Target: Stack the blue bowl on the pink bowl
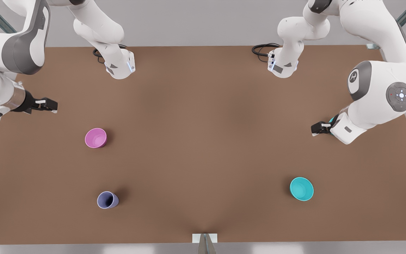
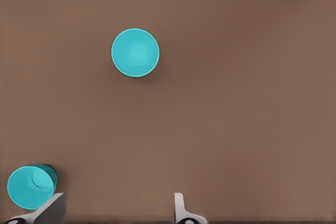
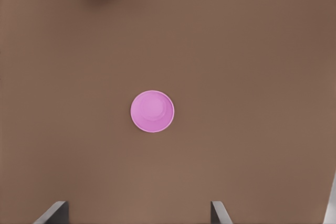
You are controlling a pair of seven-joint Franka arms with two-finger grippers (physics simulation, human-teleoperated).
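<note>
1. Showing the start of the stack: the blue bowl point(image 1: 301, 188) stands upright and alone at about 4 o'clock on the counter point(image 1: 203, 106) in the front view. The pink bowl point(image 1: 96, 137) stands upright at about 9 o'clock, well apart from it.
2. The left gripper point(image 1: 314, 129) hovers at about 3 o'clock, fingers spread and holding nothing. In the left wrist view point(image 2: 118, 211) the blue bowl point(image 2: 135, 52) lies ahead of it.
3. A turquoise twin bowl point(image 2: 30, 186) sits just beside the left gripper's finger. It is largely hidden behind that arm in the front view.
4. The right gripper point(image 1: 53, 106) waits at about 10 o'clock, fingers likewise spread and empty. The pink bowl point(image 3: 152, 111) lies below it in the right wrist view.
5. A lavender cup point(image 1: 107, 200) stands at about 7 o'clock, near the pink bowl but apart from it.
6. Risks, as judged:
   - The two turquoise bowls look alike, so the nearer twin could be grasped in error.
   - A descending finger could knock the twin aside.
   - A pinch on a thin, round rim may slip or tip the bowl.
   - An off-centre release could leave the blue bowl tilted on the pink rim.
   - The long carry across the counter brings the two arms close together.
7. Markings: no readable writing; a round emblem point(image 1: 354, 76) on the left arm's joint carries no legible text.
</note>
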